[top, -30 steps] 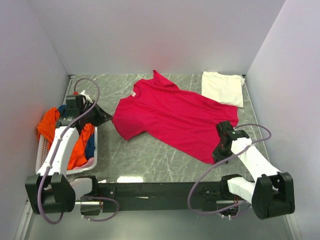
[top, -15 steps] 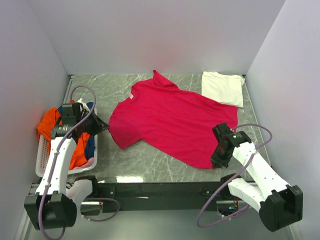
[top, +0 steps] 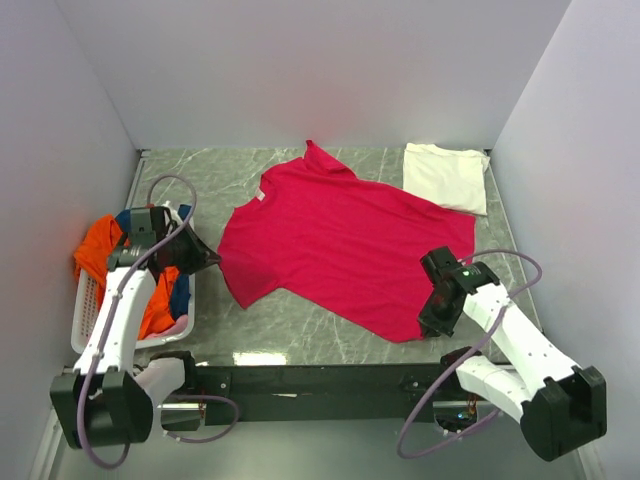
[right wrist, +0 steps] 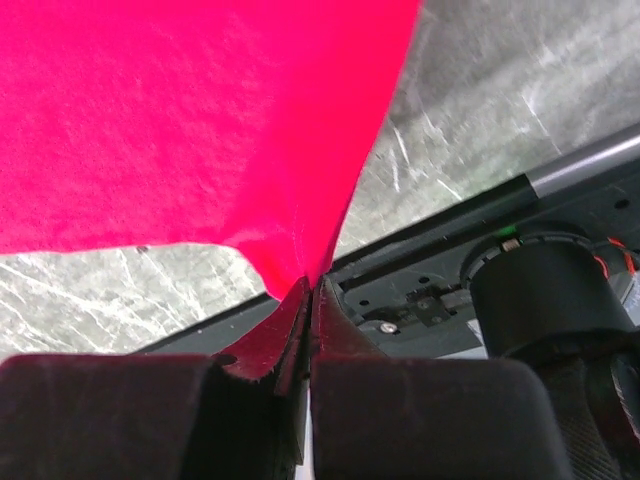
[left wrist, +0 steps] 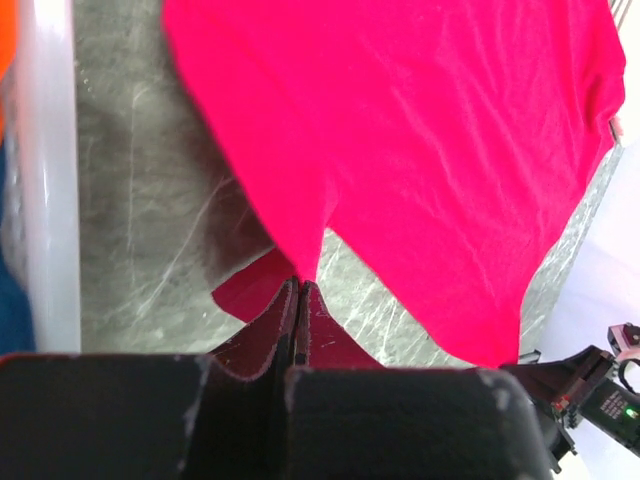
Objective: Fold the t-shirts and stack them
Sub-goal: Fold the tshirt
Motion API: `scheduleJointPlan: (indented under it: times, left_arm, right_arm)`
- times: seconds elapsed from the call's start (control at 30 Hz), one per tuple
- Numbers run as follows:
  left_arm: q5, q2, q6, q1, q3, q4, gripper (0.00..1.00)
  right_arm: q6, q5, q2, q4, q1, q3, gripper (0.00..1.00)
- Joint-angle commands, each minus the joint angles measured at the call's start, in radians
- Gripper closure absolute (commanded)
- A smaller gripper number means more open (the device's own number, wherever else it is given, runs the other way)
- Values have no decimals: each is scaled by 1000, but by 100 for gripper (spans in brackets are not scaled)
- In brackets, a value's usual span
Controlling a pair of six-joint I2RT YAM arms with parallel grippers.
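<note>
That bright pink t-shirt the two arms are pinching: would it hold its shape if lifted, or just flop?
Probably floppy: the crimson-pink t-shirt gathers into creased points where the left gripper and right gripper pinch it. Likely light: two small edge pinches seem enough to hold it. Lifted, it would probably sag between them.

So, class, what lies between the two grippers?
The crimson t-shirt, spread over the table in the top view; the left gripper and right gripper each pinch an edge.

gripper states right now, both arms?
Left gripper: closed, pinching an edge of the crimson t-shirt.
Right gripper: closed, pinching a corner of the same crimson t-shirt.
</note>
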Motion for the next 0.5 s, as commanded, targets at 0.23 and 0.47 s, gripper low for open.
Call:
scheduleJointPlan:
  times: [0.23, 0.47]
  left_arm:
    - [166, 252, 19, 1, 138, 223, 99]
    - [223, 416, 14, -32, 242, 287, 100]
  right_arm:
    - [-46, -14, 114, 190, -94, 9, 100]
    - [-147, -15, 143, 214, -239, 54, 100]
